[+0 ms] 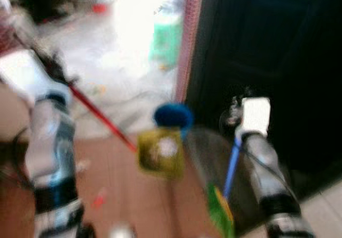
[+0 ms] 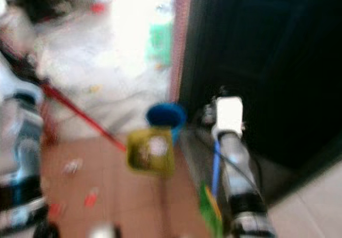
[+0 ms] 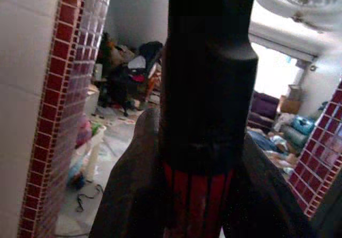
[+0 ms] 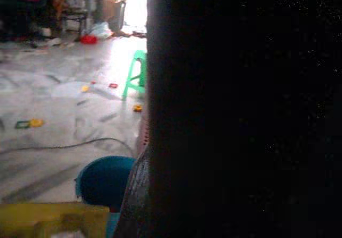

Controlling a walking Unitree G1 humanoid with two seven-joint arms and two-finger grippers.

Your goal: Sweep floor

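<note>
Both eye views are blurred. My left gripper (image 1: pixel 53 64) is at the left, shut on a dustpan's red handle (image 1: pixel 101 118), which slants down to the yellow pan. In the left wrist view the black grip and red shaft (image 3: pixel 206 88) sit between the fingers (image 3: pixel 133 184). My right gripper (image 1: pixel 235 115) is shut on a blue handle (image 1: pixel 232 166) that runs back along the forearm to a green-and-yellow end (image 1: pixel 222 211). The yellow pan with pale bits in it is between the arms. Small litter (image 2: pixel 90 198) dots the brown floor.
A blue bucket (image 1: pixel 173 115) stands just behind the yellow thing, beside a red-tiled wall edge (image 1: pixel 187 46). A dark door (image 1: pixel 267 46) lies to the right. Beyond, a bright pale floor holds a green stool (image 4: pixel 136 72), a cable (image 4: pixel 64 144) and scattered scraps.
</note>
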